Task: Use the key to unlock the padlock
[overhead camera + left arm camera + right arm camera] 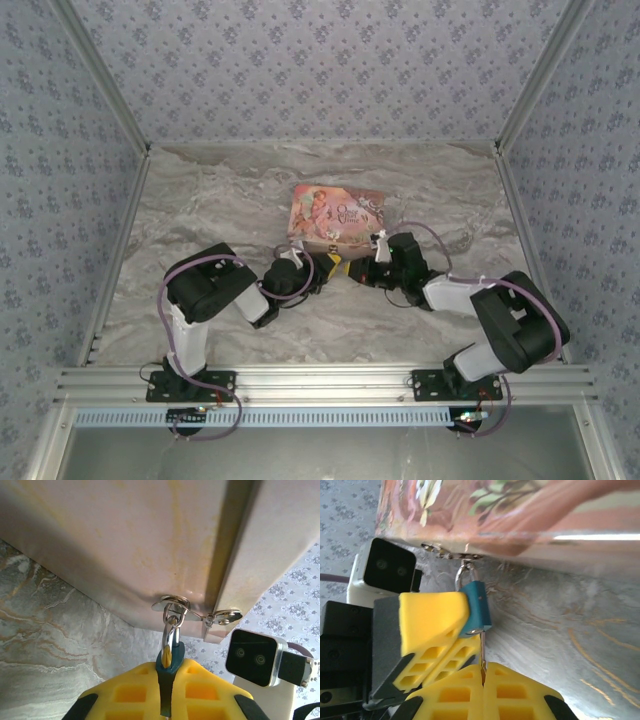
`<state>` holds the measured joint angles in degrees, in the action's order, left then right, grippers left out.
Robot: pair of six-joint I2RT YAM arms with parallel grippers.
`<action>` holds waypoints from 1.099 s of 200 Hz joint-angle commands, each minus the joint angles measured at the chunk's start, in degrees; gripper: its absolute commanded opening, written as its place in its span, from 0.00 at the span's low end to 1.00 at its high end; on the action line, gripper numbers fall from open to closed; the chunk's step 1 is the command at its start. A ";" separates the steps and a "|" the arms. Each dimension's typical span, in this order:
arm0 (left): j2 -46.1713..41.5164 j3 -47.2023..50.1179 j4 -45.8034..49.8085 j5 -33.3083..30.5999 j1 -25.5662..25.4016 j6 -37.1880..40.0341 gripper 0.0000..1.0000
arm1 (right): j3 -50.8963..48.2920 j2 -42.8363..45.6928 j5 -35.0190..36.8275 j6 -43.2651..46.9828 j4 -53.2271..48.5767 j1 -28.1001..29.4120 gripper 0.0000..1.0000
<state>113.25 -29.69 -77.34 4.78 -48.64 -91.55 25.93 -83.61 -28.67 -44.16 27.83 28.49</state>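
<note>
Padlock: the small blue squarish padlock [476, 607] hangs by its thin shackle from the silver hasp [172, 604] of the pink illustrated flat box [335, 212].
Left gripper [167, 682]: yellow fingers clamped on the padlock body.
Right gripper [483, 675]: fingers pinched around the thin metal key [482, 647], and its tip reaches the padlock's bottom face.

A pink illustrated box [336, 216] lies on the marbled table [200, 210], ringed by floral-patterned walls [320, 60].
</note>
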 commanded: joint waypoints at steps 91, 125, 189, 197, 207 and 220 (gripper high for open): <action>-0.07 -0.45 -1.23 3.08 -0.72 0.34 0.00 | 0.51 1.41 1.61 0.81 1.00 0.82 0.00; -0.33 -0.45 -1.33 3.15 -0.62 0.58 0.00 | -1.43 2.99 0.92 3.14 -1.35 0.78 0.00; -0.40 -1.36 -0.98 4.01 -0.61 1.03 0.00 | 0.18 1.87 -1.44 4.13 -1.82 2.08 0.00; -0.44 -1.33 -0.88 4.01 -0.61 1.13 0.00 | 0.58 1.51 -1.82 4.21 -1.82 2.07 0.00; -0.34 -1.25 -1.01 3.94 -0.61 1.07 0.00 | 0.84 1.28 -2.11 4.18 -2.08 2.22 0.00; -0.28 -1.16 -1.06 3.88 -0.60 0.94 0.00 | 0.13 1.69 -1.43 4.02 -2.43 2.40 0.00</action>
<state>113.25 -29.69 -77.32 6.70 -48.66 -91.50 25.21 -81.84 -26.79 -41.34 26.92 29.23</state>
